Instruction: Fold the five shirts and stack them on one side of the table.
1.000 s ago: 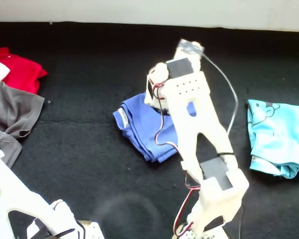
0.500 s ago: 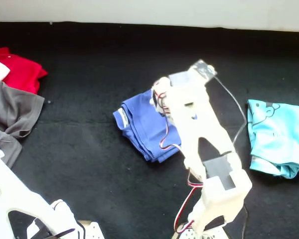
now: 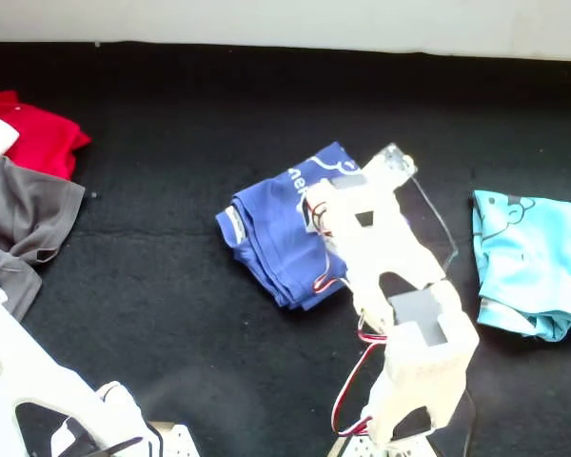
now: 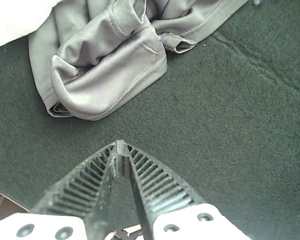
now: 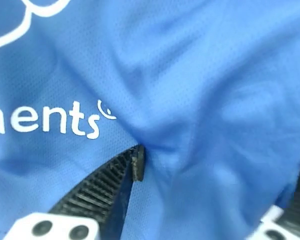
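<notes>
The right gripper (image 5: 220, 172) stood spread wide over the blue shirt (image 3: 266, 233), holding nothing. One ribbed fingertip (image 5: 136, 164) dug into the fabric, which creased around it, and the other finger sat far off at the opposite side, with blue cloth filling the gap between them. White lettering on the shirt lay just beyond the pressed-in tip. In the high view the shirt lay roughly folded under and beside the right arm (image 3: 390, 276) near the middle of the black table (image 3: 171, 314).

The left gripper (image 4: 121, 155) was pressed together, tip against tip, and pinched nothing — it hung above bare black surface. Ahead of its tips, near but not touching, lay the crumpled grey shirt (image 4: 105, 65), and beyond that a patch of white cloth (image 4: 15, 20); I could not tell what that cloth was.

The red shirt (image 3: 38, 133) lay bunched just past the grey one, on the far side from the left gripper. The light-blue shirt (image 3: 528, 262) lay well apart from the right gripper — out on that arm's outer side, loosely folded.
</notes>
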{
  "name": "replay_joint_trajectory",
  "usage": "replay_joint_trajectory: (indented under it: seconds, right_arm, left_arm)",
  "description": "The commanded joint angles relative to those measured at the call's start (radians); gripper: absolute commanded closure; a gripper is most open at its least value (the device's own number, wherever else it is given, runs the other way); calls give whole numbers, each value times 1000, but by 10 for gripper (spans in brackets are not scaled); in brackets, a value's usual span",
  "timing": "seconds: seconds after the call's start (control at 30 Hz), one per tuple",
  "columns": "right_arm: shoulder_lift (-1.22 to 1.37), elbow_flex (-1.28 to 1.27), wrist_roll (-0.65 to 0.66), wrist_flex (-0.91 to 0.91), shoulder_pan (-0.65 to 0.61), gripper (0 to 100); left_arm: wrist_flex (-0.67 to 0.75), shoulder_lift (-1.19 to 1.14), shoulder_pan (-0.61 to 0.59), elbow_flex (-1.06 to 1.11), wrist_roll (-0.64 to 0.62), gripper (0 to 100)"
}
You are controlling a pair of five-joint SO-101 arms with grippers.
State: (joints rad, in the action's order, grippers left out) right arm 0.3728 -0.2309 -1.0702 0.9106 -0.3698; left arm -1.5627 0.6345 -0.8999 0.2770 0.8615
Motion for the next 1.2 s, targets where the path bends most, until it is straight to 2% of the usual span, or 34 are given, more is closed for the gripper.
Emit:
replay_joint_trajectory:
  seconds: [0.0,0.1,0.17,0.37,0.7,0.83,1.17]
  right_arm:
    - [38,-1,-8,-2,25,776]
    - [38,4,-3,8,59,989]
    - [36,4,29,13,82,970]
    - [-93,4,253,91,148,991]
    - [-475,4,899,255,320,992]
    - [-568,5,1102,314,418,992]
    - [-665,205,1444,401,654,992]
  left_arm:
    - [15,22,8,-2,18,992]
    - [15,21,8,-2,18,992]
    - [15,21,8,-2,18,992]
    - [15,19,15,-2,18,992]
    - [15,19,16,-1,14,992]
    - [15,19,16,1,12,992]
    - [17,25,16,70,12,992]
